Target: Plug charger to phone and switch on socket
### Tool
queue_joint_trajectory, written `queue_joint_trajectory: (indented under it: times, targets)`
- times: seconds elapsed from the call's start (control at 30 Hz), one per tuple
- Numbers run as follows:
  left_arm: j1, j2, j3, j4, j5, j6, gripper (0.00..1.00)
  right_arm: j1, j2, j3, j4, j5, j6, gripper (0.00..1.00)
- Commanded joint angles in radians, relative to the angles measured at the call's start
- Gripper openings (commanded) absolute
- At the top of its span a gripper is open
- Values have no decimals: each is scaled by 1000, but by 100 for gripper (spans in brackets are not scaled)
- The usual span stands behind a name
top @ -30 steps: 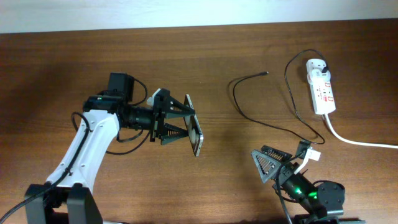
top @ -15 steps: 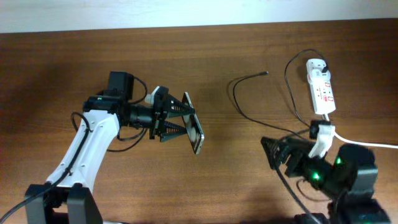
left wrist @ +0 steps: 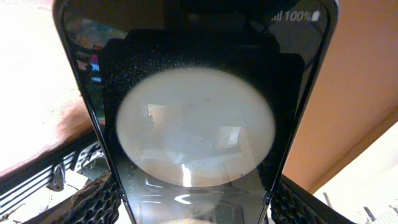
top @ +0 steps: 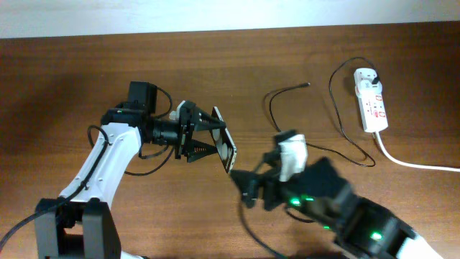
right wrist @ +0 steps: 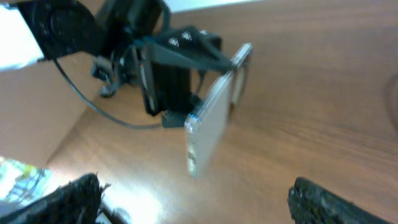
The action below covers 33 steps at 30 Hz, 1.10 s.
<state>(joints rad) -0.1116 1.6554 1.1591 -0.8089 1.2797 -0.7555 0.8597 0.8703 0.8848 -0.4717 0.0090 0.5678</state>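
In the left end effector [top: 213,137], the phone's [top: 228,146] far edge juts free.

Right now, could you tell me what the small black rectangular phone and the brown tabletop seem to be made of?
Small black rectangular phone: glossy glass face, judging by the sharp reflections; its rim looks silvery, metal or plastic. Brown tabletop: wood or wood-look laminate, semi-matt, with streaky grain and a soft sheen.

Overhead is looking evenly lit, casting soft shadows; right arm [top: 323,201] is smearing with motion blur at 5 o'clock. Left wrist: phone [left wrist: 193,124] glass is throwing glare, 9 o'clock blowing out. Right wrist is blurring throughout.
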Motion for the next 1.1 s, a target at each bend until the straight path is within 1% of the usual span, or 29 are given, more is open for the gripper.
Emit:
queue_joint_trajectory:
  times: [0.0, 0.07, 0.1, 0.2, 0.23, 0.3, 0.33, 0.43, 0.47, 0.5, 0.57, 0.6, 0.8, 0.83, 0.87, 1.0, 1.07]
  targets:
    - [3, 0, 6, 1, 40, -8, 69, 97, 132, 11, 55, 197, 19, 99]
    - [3, 0, 6, 1, 31, -8, 69, 118, 199, 11, 115, 247, 44, 99]
    - [3, 0, 6, 1, 17, -8, 69, 118, 237, 11, 140, 288, 90, 99]
    - [3, 0, 6, 1, -5, -7, 69, 115, 284, 11, 212, 296, 95, 100]
    - [3, 0, 6, 1, -5, -7, 69, 115, 298, 11, 219, 303, 95, 95]
    - [3, 0, 6, 1, -5, -7, 69, 115, 324, 11, 236, 303, 95, 93]
    - [3, 0, 6, 1, -5, -7, 69, 115, 339, 11, 265, 303, 95, 99]
    - [3, 0, 6, 1, -4, -7, 69, 115, 341, 11, 279, 301, 96, 99]
    - [3, 0, 6, 1, -4, -7, 68, 115, 346, 11, 282, 303, 95, 88]
    - [3, 0, 6, 1, -4, -7, 69, 115, 359, 11, 283, 303, 95, 80]
    - [3, 0, 6, 1, -4, -7, 69, 115, 389, 11, 295, 303, 95, 73]
    - [3, 0, 6, 1, -4, -7, 69, 115, 411, 11, 313, 303, 95, 67]
    - [3, 0, 6, 0, -4, -7, 69, 114, 422, 11, 334, 363, 95, 50]
    - [3, 0, 6, 0, -5, -7, 69, 114, 422, 11, 334, 362, 95, 48]
    - [3, 0, 6, 1, -5, -7, 69, 114, 422, 11, 333, 362, 95, 42]
    - [3, 0, 6, 1, -5, -7, 69, 115, 421, 11, 329, 360, 95, 30]
    - [3, 0, 6, 1, -24, -7, 69, 116, 421, 11, 330, 322, 95, 25]
